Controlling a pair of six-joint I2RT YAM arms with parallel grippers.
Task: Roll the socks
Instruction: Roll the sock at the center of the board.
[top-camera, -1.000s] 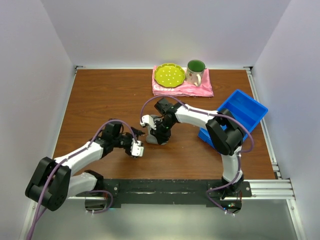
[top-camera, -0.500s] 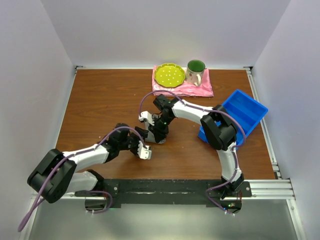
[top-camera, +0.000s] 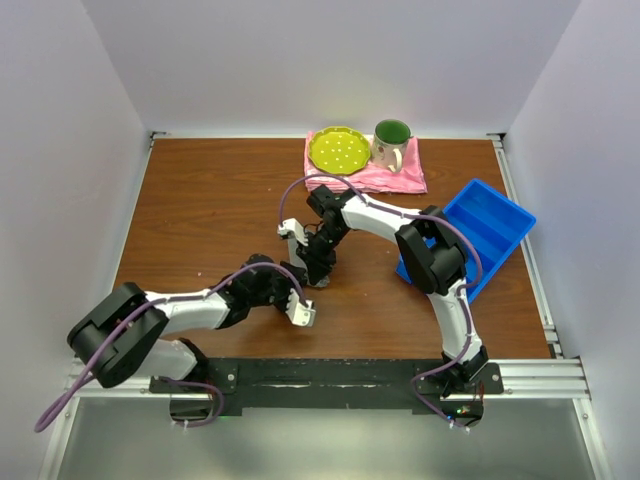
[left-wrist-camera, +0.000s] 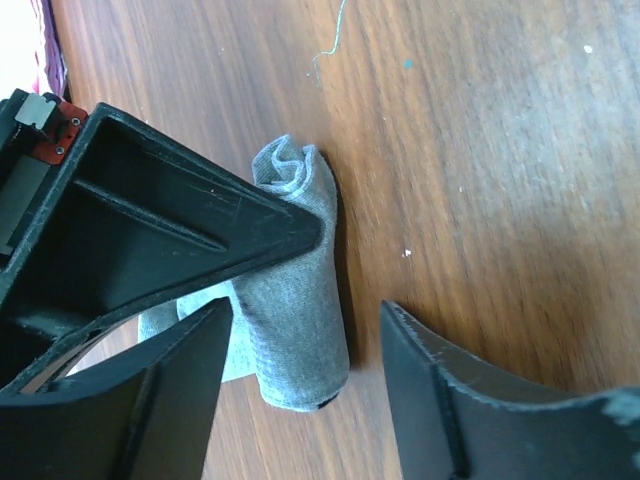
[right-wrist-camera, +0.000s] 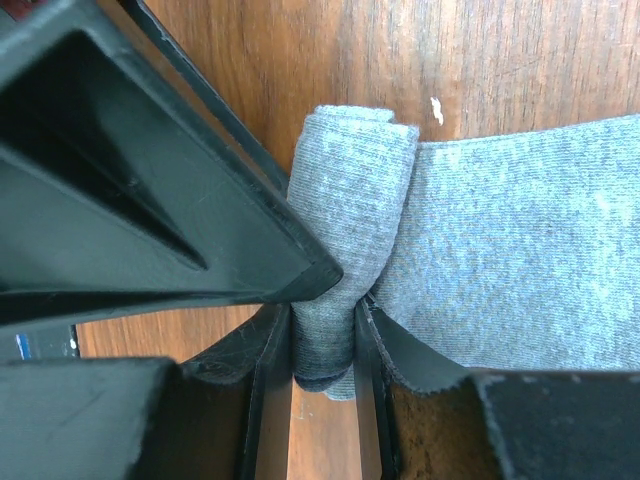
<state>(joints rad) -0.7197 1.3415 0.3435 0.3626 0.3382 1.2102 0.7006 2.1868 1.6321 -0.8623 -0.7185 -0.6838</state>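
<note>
we're pinching the rolled end of the sock (right-wrist-camera: 350, 200) in the right gripper (right-wrist-camera: 322, 340) so it isn't uncoiling | flat tail is trailing beside those jaws | left gripper (left-wrist-camera: 305, 315) is hanging spread, straddling the roll, probably for a regrip

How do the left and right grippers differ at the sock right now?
The right gripper is shut on the rolled end of the sock; the left gripper is open, gripping nothing. The right gripper's fingers pinch the roll; the left gripper's fingers only straddle it, with a gap beside it. Both are down at the same grey sock.
</note>
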